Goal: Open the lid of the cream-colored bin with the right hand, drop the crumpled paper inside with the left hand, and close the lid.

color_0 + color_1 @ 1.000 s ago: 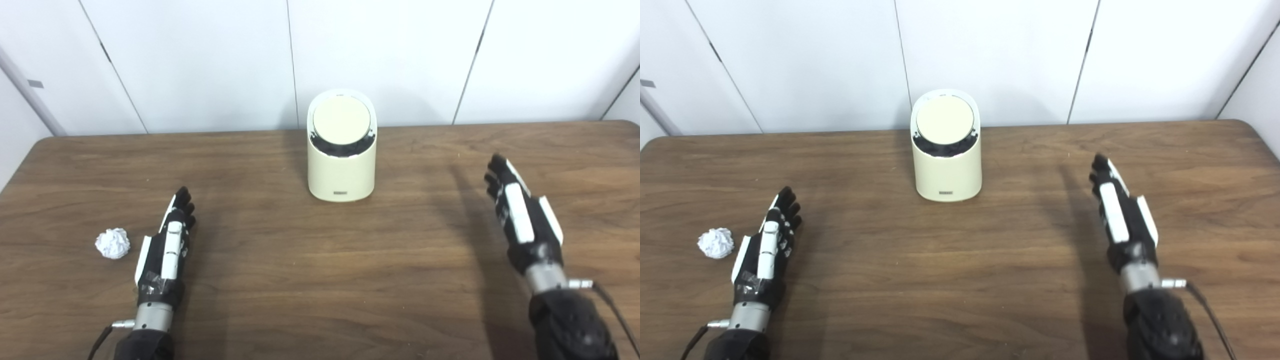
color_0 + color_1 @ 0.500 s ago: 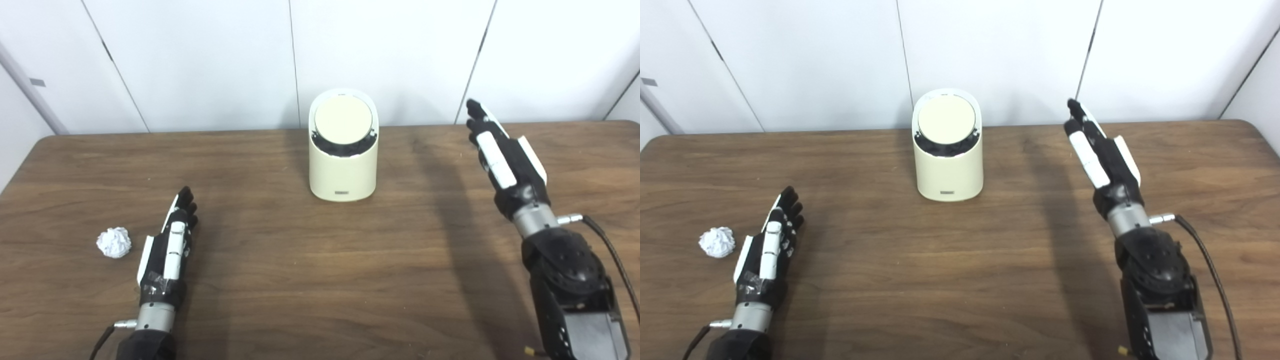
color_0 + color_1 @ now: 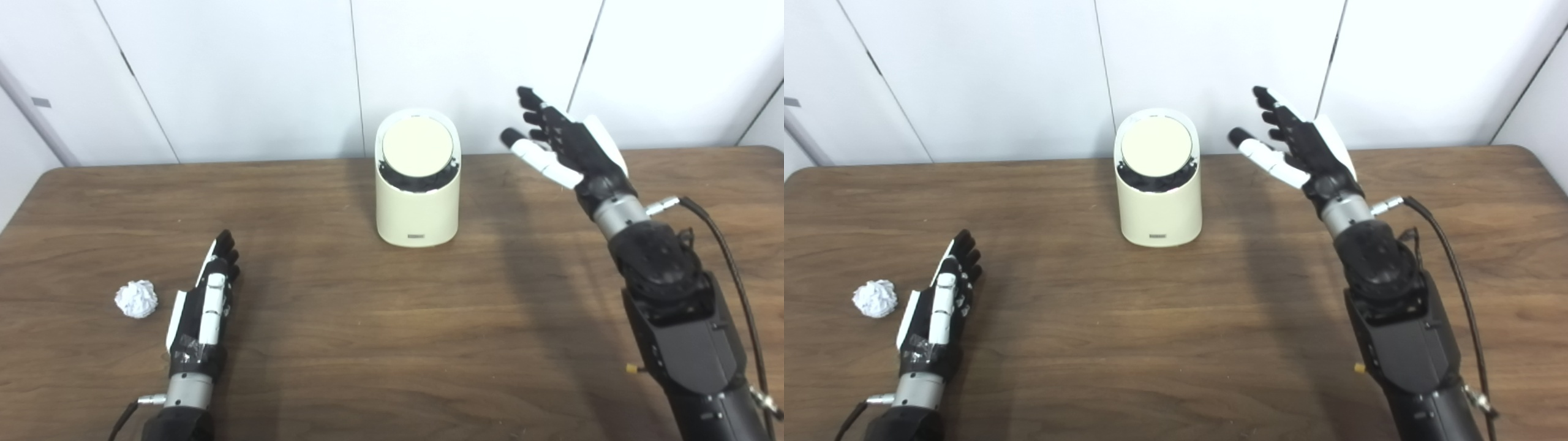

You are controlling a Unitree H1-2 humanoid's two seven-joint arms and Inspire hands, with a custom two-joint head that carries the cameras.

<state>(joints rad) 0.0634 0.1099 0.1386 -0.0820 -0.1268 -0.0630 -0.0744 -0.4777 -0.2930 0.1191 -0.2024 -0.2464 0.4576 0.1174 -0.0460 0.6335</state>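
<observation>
Left eye view: bin (image 3: 418,193) upright at frame centre, far side of the tabletop (image 3: 380,343), round lid (image 3: 417,147) shut and tilted toward the camera. Right hand (image 3: 566,150) raised in the upper right of the frame, level with the lid and apart from it, probably poised to reach in and open it. Fingers (image 3: 531,115) spread apart, thumb out toward the bin, holding and touching nothing. Left hand (image 3: 205,303) flat at lower left, fingers straight and close together, empty. Paper (image 3: 136,299) just left of it, not touching, likely waiting for pickup.
</observation>
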